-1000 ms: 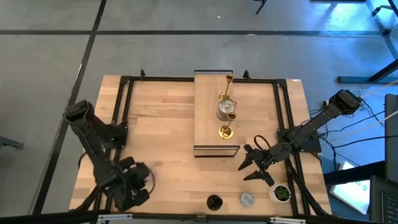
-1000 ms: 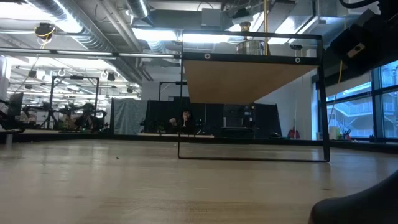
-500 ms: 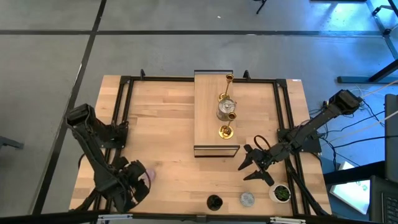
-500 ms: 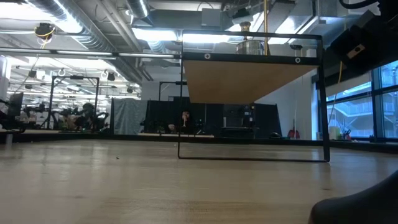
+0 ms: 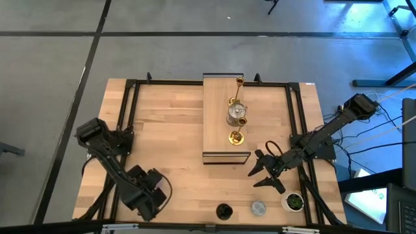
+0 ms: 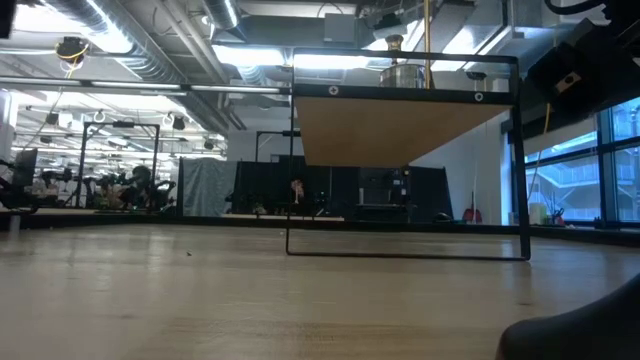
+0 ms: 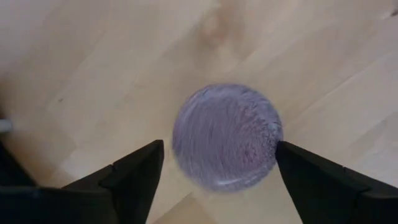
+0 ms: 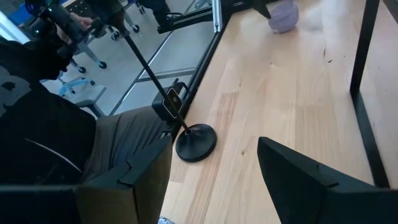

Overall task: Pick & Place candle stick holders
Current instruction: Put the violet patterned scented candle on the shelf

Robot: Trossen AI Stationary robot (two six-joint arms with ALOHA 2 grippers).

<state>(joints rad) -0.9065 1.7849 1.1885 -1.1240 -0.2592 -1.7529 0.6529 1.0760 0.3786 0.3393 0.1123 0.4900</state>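
Observation:
The lilac-pink candle stick holder (image 7: 227, 137) stands on the wood table near its front left, also seen far off in the right wrist view (image 8: 283, 15). My left gripper (image 5: 148, 195) hangs over it, pointing down and open. Its fingers (image 7: 137, 174) stand on either side of the holder without plainly touching it. On the raised wood shelf (image 5: 218, 140) stand a tall gold holder (image 5: 238, 88), a silver one (image 5: 235, 112) and a short gold one (image 5: 235, 136). A black holder (image 5: 223, 211) and a grey-blue one (image 5: 259, 208) stand at the near edge. My right gripper (image 5: 265, 170) waits open.
A small white pot with a green plant (image 5: 294, 201) stands near the front right corner. A black metal frame (image 5: 130, 117) runs round the table. The shelf's thin black legs (image 6: 290, 150) stand mid-table. A person sits beside the table's near edge (image 8: 43, 118).
My left arm has swung in, and its gripper has gone down toward the table. The lilac-pink holder showed beside the gripper half a second ago and is now hidden under it in the high view.

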